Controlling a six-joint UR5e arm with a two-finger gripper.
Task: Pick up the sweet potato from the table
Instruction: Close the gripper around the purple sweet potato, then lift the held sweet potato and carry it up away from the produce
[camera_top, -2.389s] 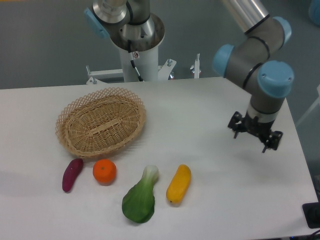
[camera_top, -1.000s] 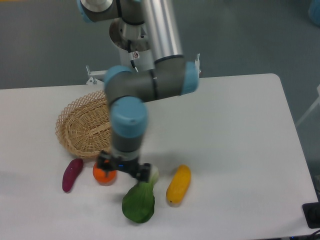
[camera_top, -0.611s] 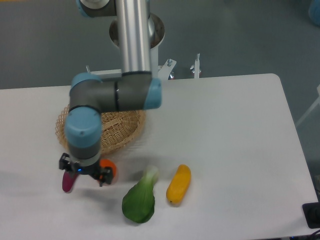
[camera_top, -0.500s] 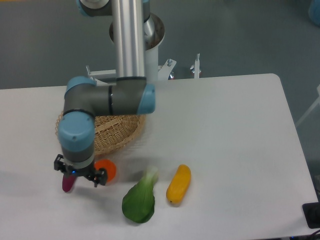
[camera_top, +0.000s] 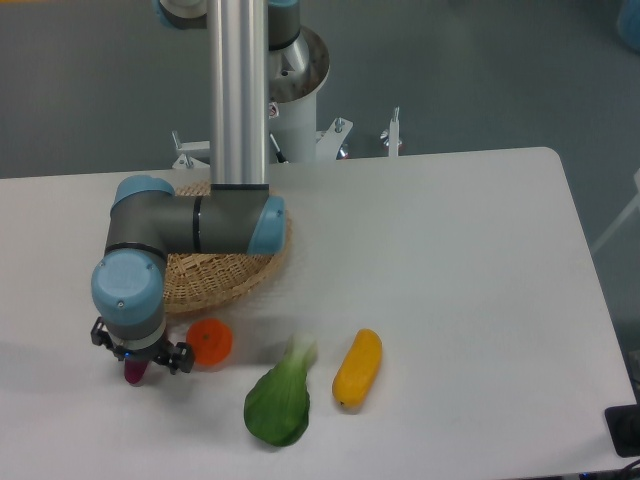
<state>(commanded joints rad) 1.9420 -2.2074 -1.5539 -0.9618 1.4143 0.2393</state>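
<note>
Arm swings from the far right of the table across to the near left. Gripper (camera_top: 138, 361) now sits directly over the sweet potato (camera_top: 135, 374), hiding all but its near tip. Arm now covers more of the basket (camera_top: 215, 280).

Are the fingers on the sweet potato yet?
Cannot tell. In the fixed camera view the gripper sits directly over the sweet potato and hides all but its lower tip, so neither contact nor a gap shows.
</note>
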